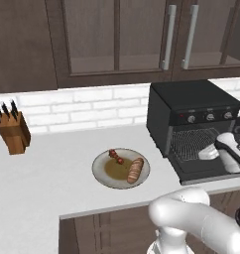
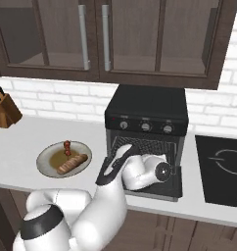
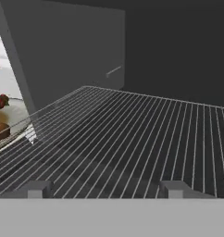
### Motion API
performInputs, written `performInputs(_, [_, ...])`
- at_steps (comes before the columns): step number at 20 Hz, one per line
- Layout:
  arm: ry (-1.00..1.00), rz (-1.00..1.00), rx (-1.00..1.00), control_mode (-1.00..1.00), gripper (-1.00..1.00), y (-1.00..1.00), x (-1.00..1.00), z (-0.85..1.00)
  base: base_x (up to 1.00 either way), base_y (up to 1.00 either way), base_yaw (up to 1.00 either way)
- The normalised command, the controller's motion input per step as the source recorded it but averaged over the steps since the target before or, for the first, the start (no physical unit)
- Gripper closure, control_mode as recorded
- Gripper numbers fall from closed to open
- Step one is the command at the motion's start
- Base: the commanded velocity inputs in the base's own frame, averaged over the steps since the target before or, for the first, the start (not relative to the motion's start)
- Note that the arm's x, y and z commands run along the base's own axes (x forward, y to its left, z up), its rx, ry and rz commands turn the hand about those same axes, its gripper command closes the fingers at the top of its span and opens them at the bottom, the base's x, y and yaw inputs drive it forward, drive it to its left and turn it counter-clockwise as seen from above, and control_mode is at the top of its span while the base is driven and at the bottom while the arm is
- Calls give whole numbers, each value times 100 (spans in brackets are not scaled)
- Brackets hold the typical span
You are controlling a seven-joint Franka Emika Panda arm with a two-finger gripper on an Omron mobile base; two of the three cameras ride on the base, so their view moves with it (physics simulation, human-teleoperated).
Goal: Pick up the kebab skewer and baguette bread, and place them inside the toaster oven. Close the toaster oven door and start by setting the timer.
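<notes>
Two small dark fingertips of the gripper (image 3: 104, 189) stand well apart, holding nothing, just above the wire rack (image 3: 132, 134) inside the toaster oven (image 2: 146, 110), whose door (image 2: 154, 188) lies dropped open beneath the hand. Left of the hand, the plate (image 1: 99, 173) carries the kebab skewer (image 1: 116, 157) and, beside it, the baguette bread (image 1: 135, 170).

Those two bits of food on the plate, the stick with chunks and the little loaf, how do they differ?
The skewer is a thin stick with small red and dark brown chunks; the baguette is one plump golden-brown loaf with a scored crust. The skewer lies toward the plate's back, nearer the wall; the baguette lies nearer the front edge, on the oven side. Both rest on the same plate, outside the oven.
</notes>
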Motion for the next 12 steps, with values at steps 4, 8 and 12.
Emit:
performInputs(4, [30, 0, 0, -100, -100, -3, -80, -47, 0, 0, 0])
performInputs(8, [34, 0, 0, -100, -100, -11, -81, -18, 0, 0, 0])
performInputs(12, [23, 0, 1, -100, -100, 9, -53, 79, 0, 0, 0])
